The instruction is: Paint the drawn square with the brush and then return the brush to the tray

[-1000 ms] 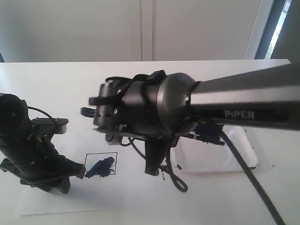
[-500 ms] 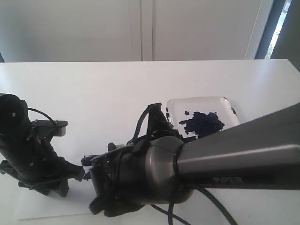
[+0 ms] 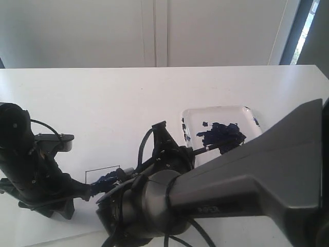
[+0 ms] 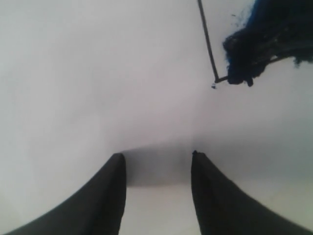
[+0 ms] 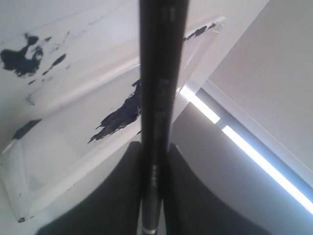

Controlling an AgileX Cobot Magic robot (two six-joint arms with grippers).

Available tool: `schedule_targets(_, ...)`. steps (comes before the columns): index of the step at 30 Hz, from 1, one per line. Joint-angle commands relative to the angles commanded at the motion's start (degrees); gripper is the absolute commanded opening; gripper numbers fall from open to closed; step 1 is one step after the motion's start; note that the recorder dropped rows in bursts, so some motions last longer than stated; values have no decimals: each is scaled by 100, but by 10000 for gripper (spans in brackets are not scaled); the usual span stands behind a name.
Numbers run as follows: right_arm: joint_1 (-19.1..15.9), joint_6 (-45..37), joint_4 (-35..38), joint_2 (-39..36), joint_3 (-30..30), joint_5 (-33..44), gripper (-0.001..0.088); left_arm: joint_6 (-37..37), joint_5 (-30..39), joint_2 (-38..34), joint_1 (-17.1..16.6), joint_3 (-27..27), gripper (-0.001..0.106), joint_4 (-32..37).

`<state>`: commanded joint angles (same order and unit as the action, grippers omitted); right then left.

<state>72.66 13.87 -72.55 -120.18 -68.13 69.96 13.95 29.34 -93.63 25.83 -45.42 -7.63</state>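
An overlong stroke from the right gripper, pinching the brush, could smear past the drawn square toward the open left gripper at nine o'clock.

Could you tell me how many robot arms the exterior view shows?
2: the left arm at left beside the drawn square, the right arm across the foreground, holding the brush.

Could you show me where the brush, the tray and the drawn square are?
brush [image 5: 156,88], right wrist view, on its black handle.
tray [image 3: 218,107], exterior view, on its white rim.
drawn square [image 3: 105,179], exterior view, on the blue smear inside it.
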Motion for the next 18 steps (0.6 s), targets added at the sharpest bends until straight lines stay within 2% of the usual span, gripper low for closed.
schedule_targets(18, -272, -214, -33, -722, -1119, 0, 0, -34, 120, 0, 0, 0, 478, 0)
